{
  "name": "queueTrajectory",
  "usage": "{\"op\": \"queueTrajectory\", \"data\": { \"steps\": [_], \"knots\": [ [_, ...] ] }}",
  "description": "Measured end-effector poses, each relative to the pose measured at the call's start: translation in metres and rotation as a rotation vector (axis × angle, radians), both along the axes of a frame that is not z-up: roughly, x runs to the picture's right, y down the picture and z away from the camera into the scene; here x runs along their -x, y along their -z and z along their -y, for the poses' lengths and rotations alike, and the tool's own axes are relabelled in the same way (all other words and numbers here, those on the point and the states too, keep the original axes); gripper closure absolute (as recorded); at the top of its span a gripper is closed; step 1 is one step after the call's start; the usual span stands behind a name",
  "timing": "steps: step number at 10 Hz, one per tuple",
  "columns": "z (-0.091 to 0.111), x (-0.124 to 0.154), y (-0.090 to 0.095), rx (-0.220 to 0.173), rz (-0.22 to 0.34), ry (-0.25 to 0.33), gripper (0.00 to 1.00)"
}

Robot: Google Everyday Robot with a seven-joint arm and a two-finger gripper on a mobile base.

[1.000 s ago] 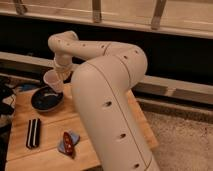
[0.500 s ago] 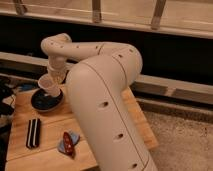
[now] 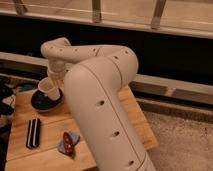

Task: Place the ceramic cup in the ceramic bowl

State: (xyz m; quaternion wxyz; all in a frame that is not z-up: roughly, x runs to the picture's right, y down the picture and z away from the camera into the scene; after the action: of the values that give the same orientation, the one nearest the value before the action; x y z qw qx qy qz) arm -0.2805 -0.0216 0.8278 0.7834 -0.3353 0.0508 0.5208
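The pale cream ceramic cup (image 3: 48, 88) hangs under my gripper (image 3: 53, 82), just above the dark ceramic bowl (image 3: 40, 102) at the table's left. The cup is over the bowl's middle to right part, and I cannot tell whether it touches the bowl. My cream arm (image 3: 100, 95) reaches in from the lower right and bends over the bowl, leaving its right rim in view.
A black striped rectangular block (image 3: 33, 133) lies on the wooden table (image 3: 135, 120) at the front left. A red and blue packet (image 3: 67, 143) lies near the front edge. Dark objects (image 3: 5, 100) sit past the table's left edge. A dark ledge and railing run behind.
The gripper with the cup has moved left and down, from beside the bowl's right rim to over the bowl.
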Motion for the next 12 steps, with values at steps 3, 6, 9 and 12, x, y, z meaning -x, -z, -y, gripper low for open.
{"op": "queueTrajectory", "data": {
  "steps": [3, 6, 9, 12],
  "knots": [
    [-0.009, 0.009, -0.008, 0.017, 0.006, 0.025, 0.99],
    [-0.013, 0.010, -0.011, 0.022, 0.007, 0.031, 0.99],
    [-0.017, 0.015, -0.013, 0.029, 0.008, 0.043, 0.99],
    [-0.020, 0.011, -0.018, 0.034, 0.000, 0.044, 0.99]
  ]
}}
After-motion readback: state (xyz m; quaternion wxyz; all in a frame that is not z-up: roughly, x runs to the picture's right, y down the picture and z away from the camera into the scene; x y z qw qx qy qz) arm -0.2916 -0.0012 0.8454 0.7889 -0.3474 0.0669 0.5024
